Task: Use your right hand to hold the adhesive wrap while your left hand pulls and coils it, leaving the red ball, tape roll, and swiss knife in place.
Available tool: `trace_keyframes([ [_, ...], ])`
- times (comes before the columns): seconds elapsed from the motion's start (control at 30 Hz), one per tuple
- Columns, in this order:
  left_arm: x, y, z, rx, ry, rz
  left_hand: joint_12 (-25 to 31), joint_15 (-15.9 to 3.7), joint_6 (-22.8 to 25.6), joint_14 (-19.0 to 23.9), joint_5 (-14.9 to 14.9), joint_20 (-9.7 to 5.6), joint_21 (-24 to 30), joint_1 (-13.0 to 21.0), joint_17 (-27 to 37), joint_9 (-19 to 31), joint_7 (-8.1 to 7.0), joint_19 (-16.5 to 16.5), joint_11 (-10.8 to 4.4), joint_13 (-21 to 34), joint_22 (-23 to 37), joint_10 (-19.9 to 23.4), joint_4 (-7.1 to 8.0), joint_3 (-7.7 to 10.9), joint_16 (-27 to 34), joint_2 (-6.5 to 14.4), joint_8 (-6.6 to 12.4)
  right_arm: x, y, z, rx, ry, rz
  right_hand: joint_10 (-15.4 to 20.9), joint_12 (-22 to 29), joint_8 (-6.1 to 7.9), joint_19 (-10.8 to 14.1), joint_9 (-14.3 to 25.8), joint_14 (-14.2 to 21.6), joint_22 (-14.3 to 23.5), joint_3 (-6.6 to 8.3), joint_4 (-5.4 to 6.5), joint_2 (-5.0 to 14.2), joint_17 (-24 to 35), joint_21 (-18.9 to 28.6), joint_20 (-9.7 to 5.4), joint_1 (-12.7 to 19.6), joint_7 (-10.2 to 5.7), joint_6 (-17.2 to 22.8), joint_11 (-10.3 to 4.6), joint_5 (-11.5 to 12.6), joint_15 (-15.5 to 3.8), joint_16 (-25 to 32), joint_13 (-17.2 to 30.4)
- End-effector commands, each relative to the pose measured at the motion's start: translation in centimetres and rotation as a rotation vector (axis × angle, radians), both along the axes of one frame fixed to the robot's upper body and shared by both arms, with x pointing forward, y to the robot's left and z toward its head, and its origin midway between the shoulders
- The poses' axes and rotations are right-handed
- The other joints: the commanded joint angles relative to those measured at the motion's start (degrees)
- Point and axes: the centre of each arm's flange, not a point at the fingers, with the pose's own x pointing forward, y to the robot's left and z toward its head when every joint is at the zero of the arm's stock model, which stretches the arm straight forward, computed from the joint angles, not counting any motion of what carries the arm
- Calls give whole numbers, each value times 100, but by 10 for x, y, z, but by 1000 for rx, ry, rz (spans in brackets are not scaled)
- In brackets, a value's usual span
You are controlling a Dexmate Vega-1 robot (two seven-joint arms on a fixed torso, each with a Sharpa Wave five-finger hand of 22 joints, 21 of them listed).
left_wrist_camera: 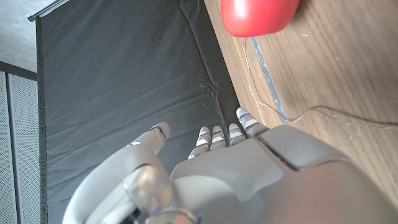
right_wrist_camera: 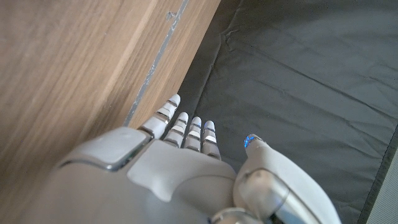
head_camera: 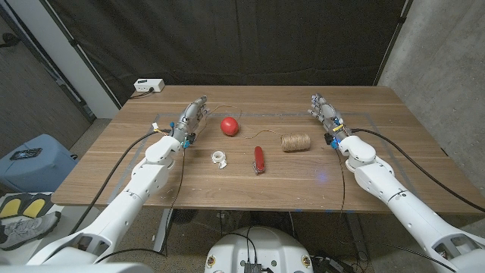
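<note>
A tan roll of adhesive wrap (head_camera: 296, 142) lies right of the table's middle, with a thin loose strand (head_camera: 258, 135) trailing from it toward the red ball (head_camera: 229, 125). A small white tape roll (head_camera: 220, 158) and a red swiss knife (head_camera: 259, 160) lie nearer the front. My left hand (head_camera: 191, 117) stands at the back left beside the ball, fingers straight and apart, holding nothing. My right hand (head_camera: 324, 110) stands at the back right, behind the wrap and apart from it, fingers extended and empty. The left wrist view shows the left hand (left_wrist_camera: 249, 180) with the ball (left_wrist_camera: 261, 15) close by.
A black curtain (head_camera: 250, 38) hangs behind the table. A white box (head_camera: 149, 86) sits just past the back left corner. A blue bin (head_camera: 30, 159) stands on the floor at the left. Faint tape lines (right_wrist_camera: 155, 62) mark the wooden table (head_camera: 379, 182).
</note>
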Motion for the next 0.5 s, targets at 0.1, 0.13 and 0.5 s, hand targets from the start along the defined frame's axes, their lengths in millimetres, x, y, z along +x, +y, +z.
trace_keyframes([
  [0.1,-6,-8,-1,10,-6,-3,32,11,54,21,42,18,-31,86,12,21,21,27,24,19,11,46,-73,15,27,3,45,-20,1,13,-162,-41,-72,39,22,37,-3,28,42,22,73,-91,41,-26,31,-443,136,11,49,8,32,-247,28,18],
  [0.13,-6,-8,-1,10,-7,-2,33,12,52,23,43,15,-34,89,11,20,21,28,23,19,11,49,-80,16,27,3,44,-21,2,15,-182,-47,-78,43,25,38,-9,27,46,21,115,-173,14,-56,30,-441,218,8,48,8,21,-247,24,16],
  [0.5,-3,-7,0,-2,-14,1,39,21,71,52,59,14,-67,134,9,20,31,46,42,19,12,76,-177,37,28,-6,39,-27,16,33,-380,-97,-99,51,32,44,35,28,113,21,289,-560,-80,-164,50,-429,599,8,59,4,-60,-257,33,13],
])
